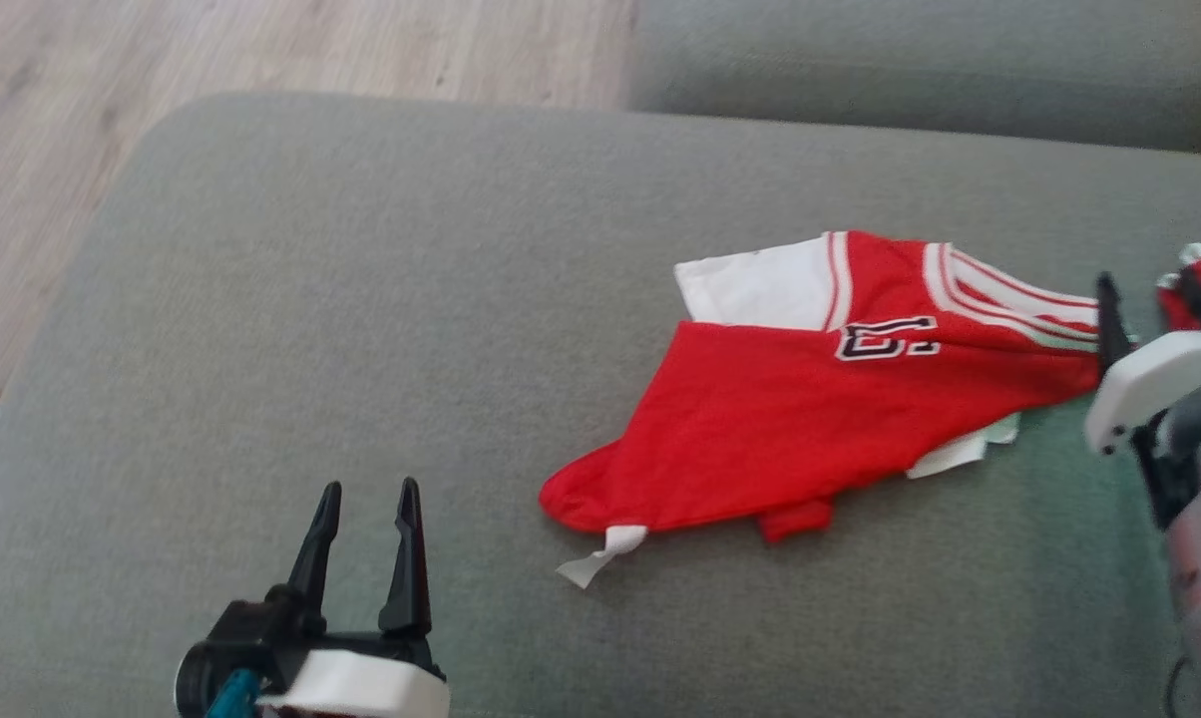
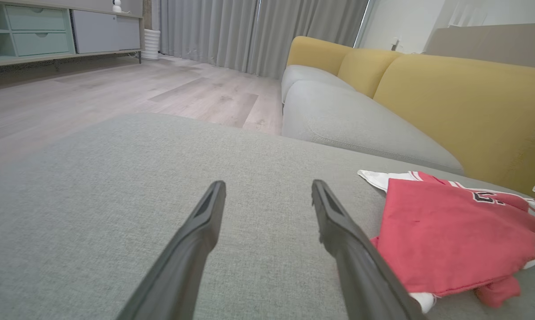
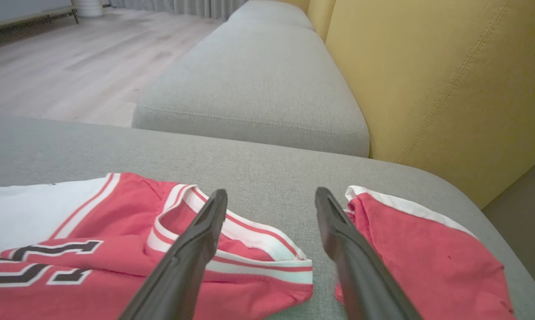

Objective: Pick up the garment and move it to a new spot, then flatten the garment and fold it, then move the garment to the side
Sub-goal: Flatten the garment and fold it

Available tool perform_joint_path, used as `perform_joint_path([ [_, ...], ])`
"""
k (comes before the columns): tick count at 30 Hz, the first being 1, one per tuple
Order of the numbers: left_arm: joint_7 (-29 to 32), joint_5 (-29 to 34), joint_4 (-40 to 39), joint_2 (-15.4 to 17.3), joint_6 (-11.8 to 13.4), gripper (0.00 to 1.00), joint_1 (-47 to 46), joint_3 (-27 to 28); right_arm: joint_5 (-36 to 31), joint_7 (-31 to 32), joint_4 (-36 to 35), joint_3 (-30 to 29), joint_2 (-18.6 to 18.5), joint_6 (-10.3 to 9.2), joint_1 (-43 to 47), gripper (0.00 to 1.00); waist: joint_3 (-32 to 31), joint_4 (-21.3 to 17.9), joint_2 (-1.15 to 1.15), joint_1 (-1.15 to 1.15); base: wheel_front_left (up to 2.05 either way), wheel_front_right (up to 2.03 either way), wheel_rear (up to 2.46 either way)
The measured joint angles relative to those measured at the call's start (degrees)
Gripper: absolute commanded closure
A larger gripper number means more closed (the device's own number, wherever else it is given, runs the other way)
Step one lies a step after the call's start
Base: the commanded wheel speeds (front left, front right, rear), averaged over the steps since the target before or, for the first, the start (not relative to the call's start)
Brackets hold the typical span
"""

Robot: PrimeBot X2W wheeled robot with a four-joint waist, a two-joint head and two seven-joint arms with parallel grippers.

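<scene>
Folds hide a lot of the red and white shirt (image 1: 810, 419). It lies crumpled on the right half of the big grey cushion (image 1: 361, 299). A red flap is thrown over its front, so the black and white number (image 1: 885, 339) is half covered and I cannot read it. A small white strip (image 1: 600, 556) pokes out from under the flap, toward the cushion's front edge. The shirt's end by the cushion's right edge is partly behind the right gripper (image 1: 1151, 289), whose arm is cut off by the side of the head view. One of its fingers (image 1: 1109, 309) is plain there; the other is hard to pick out against the cloth.

From its own wrist, the right gripper (image 3: 271, 193) grips nothing: its two fingers stand wide apart with bare cushion (image 3: 272, 164) between the tips. One finger crosses in front of the shirt's (image 3: 94, 249) striped edge, and the bottom of that view cuts the shirt off.

The left gripper (image 1: 369, 489) hangs over the cushion's front left part, well apart from the shirt. Its fingers are spread too and hold nothing. From the left wrist, one finger covers the near corner of the shirt (image 2: 449, 231).

Far past the cushion, across the wood floor (image 2: 94, 98), a cabinet (image 2: 94, 31) has green drawers (image 2: 38, 42), all shut, so I cannot tell what is in them.
</scene>
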Motion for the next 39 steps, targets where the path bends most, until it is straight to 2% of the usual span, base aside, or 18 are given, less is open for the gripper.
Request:
perform_joint_path([
  [6, 0.01, -0.60, 0.13, 0.03, 0.04, 0.00, 1.19, 0.01, 1.00, -4.59, -5.57, 2.11, 3.56, 0.00, 5.42, 0.00, -2.91, -3.04, 0.00, 0.00, 0.00, 0.00, 0.00],
  [11, 0.01, -1.15, 0.40, -0.12, 0.04, 0.00, 2.36, 0.00, 2.01, -5.95, -12.77, 2.74, 7.67, 0.00, 13.32, 0.00, -4.38, -5.93, 0.00, 0.00, 0.00, 0.00, 0.00],
  [17, 0.01, -1.16, 1.22, -0.67, 0.01, 0.00, 2.38, -0.09, 3.15, -4.58, -19.25, 2.71, 11.10, 0.00, 23.28, 0.00, -4.61, -8.22, 0.00, -0.01, 0.00, 0.00, 0.00],
  [22, 0.01, -1.14, 1.29, -0.71, -0.47, 0.00, 2.30, -0.24, 1.77, -1.97, -20.01, 2.56, 11.70, 0.00, 24.71, 0.00, -3.18, -7.96, 0.00, 0.00, 0.00, 0.00, 0.00],
  [27, 0.01, -0.97, 1.29, -0.68, -0.48, 0.00, 1.08, -0.24, 0.36, -0.09, -17.38, 0.97, 11.84, 0.00, 20.26, 0.00, -1.29, -5.88, 0.00, 0.00, 0.00, 0.00, 0.00],
  [39, 0.00, -0.89, 1.45, -0.82, -0.53, 0.00, -0.59, 0.16, -4.08, 2.08, -3.46, -5.00, 10.40, 0.00, 10.91, 0.00, 3.20, 0.34, 0.00, 0.01, 0.00, 0.00, 0.00],
])
